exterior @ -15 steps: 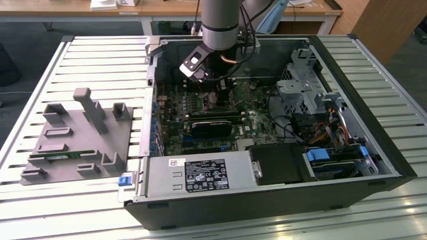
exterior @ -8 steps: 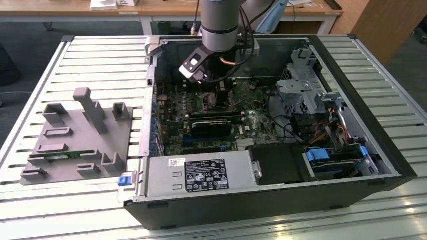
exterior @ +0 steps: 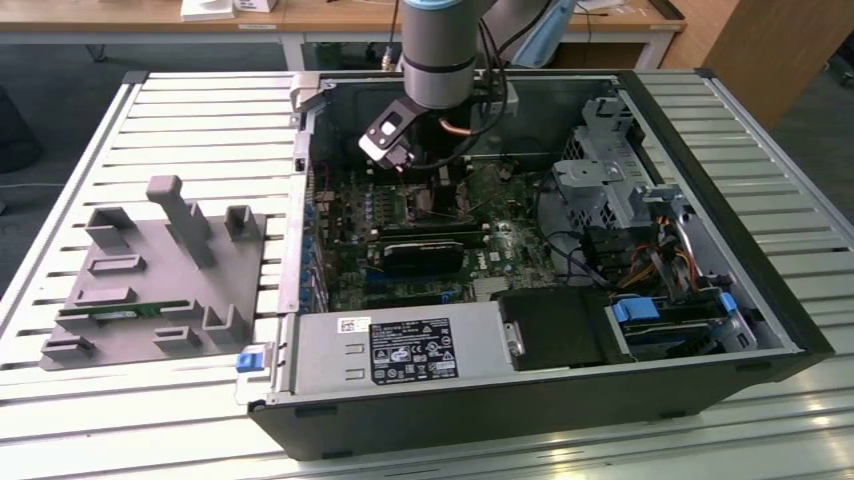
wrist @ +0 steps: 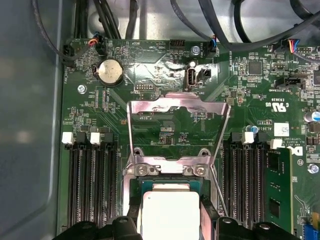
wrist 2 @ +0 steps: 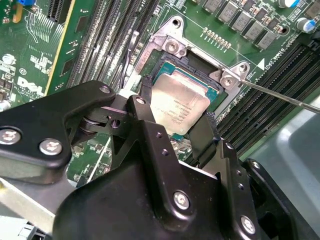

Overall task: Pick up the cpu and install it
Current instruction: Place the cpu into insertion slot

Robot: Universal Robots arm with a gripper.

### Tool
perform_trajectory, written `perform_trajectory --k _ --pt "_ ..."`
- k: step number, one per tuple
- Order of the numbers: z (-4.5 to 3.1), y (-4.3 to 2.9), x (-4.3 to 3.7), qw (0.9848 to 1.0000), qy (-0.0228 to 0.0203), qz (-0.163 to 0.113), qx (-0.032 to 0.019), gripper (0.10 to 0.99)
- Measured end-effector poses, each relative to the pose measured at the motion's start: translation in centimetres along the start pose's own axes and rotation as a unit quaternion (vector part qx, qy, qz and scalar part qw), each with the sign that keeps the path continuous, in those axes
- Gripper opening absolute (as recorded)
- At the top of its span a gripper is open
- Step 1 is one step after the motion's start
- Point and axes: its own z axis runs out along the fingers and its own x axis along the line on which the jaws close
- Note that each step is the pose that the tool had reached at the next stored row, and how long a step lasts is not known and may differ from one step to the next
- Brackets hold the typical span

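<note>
I'm watching the exterior view from high up and well back, off one side of the open case [exterior: 467, 425]. It's looking down at a slant, taking in the table [exterior: 200, 110], the arm [exterior: 441, 50] and the whole case. The first wrist view is looking straight down onto the board [wrist: 165, 60] from close range. The second wrist view is sitting closer still, peering at a slant past the gripper [wrist 2: 175, 120] that's crowding its foreground. Both wrist views are sharing the socket [wrist: 167, 170] and the cpu [wrist: 170, 215]. The exterior view is covering that same spot from afar, under the arm.
</note>
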Motion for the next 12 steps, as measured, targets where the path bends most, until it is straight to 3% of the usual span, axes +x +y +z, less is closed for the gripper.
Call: perform_trajectory --k 12 --pt "0.20 -0.02 0.02 1.0000 0.0003 0.000 -0.0002 0.541"
